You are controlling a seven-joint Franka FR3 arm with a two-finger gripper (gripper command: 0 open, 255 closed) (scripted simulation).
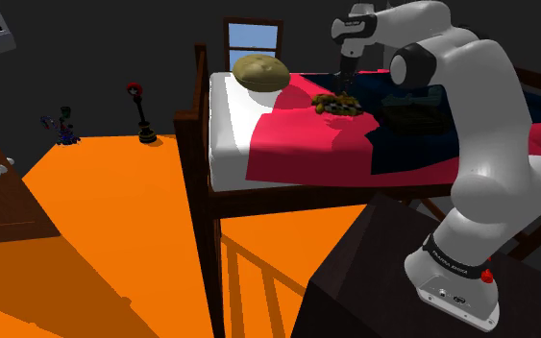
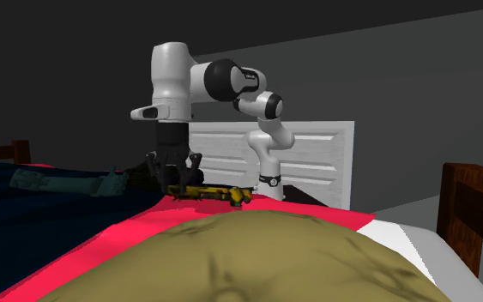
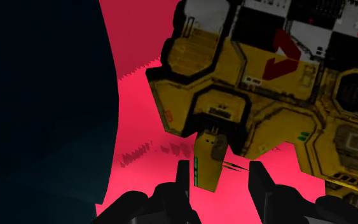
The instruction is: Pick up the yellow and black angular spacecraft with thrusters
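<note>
The yellow and black spacecraft (image 1: 336, 103) lies on the red blanket (image 1: 297, 144) of a bed, a little past the middle. My gripper (image 1: 345, 84) hangs straight down over one end of it. In the second exterior view the gripper (image 2: 172, 178) stands with its fingers spread just above the craft's (image 2: 207, 193) end. Up close, the spacecraft (image 3: 260, 95) shows angular yellow panels with black edges and a red mark. A narrow yellow strut (image 3: 209, 159) of the craft lies between my fingers (image 3: 182, 181). The gripper (image 3: 220, 183) is open, and the strut is not clasped.
A large olive pillow (image 1: 261, 72) lies at the bed's head. A dark teal cover (image 1: 407, 106) spreads over the bed beside the red blanket. The bed has a dark wooden frame (image 1: 193, 144). The orange floor (image 1: 114, 211) holds a small stand (image 1: 146, 130) and a toy (image 1: 64, 125).
</note>
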